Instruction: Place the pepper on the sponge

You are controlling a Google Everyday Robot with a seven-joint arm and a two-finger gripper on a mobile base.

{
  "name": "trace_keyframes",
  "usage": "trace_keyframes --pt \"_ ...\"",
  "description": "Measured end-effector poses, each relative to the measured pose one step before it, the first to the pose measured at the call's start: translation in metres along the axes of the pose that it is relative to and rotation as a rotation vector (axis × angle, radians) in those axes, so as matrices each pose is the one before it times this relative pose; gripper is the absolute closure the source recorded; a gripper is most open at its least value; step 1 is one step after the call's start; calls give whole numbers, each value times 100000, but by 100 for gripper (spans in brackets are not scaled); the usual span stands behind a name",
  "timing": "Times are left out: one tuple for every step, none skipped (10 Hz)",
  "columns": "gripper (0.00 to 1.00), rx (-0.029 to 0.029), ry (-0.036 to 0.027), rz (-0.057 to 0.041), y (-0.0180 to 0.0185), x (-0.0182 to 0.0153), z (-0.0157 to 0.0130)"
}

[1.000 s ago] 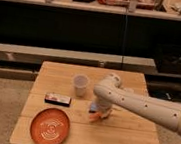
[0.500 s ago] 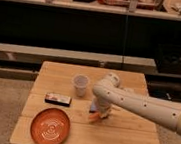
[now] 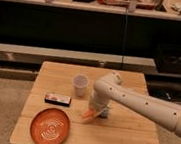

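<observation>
The arm (image 3: 140, 103) reaches in from the right across the table (image 3: 124, 142) and bends down at the wrist. The gripper (image 3: 94, 111) hangs low over the middle of the table, just near of the cup (image 3: 80, 85). The pepper (image 3: 88, 115) sits right at its tip, slanting down to the left. The sponge (image 3: 105, 112) is just beside it on the right, partly hidden behind the wrist.

The wrist covers the gripper from where I stand; it is shut, but I cannot tell whether it has hold of the pepper. I also cannot tell whether the pepper rests on the wood or hangs a little above it. It is not on the sponge; it lies to its left and a touch nearer.

I would judge the step in hand to be either the grasp on the pepper or its short carry across to the sponge.

Once the grip is sure, the pepper needs to go a little to the right, squarely over the sponge. It then needs a low, gentle release, because the sponge is barely wider than the pepper and the pepper could roll off. The bar (image 3: 57, 99) and plate (image 3: 51, 127) lie off to the left, well out of the way.
</observation>
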Motion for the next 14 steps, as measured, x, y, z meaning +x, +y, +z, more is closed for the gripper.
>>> trace_keyframes --pt "100 2192 53 -1386 -118 -132 -49" --pt "100 1648 359 -427 15 48 -116" --pt "100 1425 421 -273 -112 63 -162" --pt "100 1838 211 -572 -282 81 -110" --pt "100 1056 215 66 -222 241 -91" --pt "100 809 120 274 -237 288 -8" --pt "100 592 25 511 -245 308 -22" --pt "100 275 -72 773 -249 435 9" --pt "100 103 -363 341 -234 250 48" --pt "100 -27 -113 191 -113 174 13" --pt "96 -81 -118 1123 -36 708 -5" --pt "90 56 34 646 49 430 -26" --pt "82 271 45 482 12 399 -49" --pt "69 687 -241 376 70 555 -74"
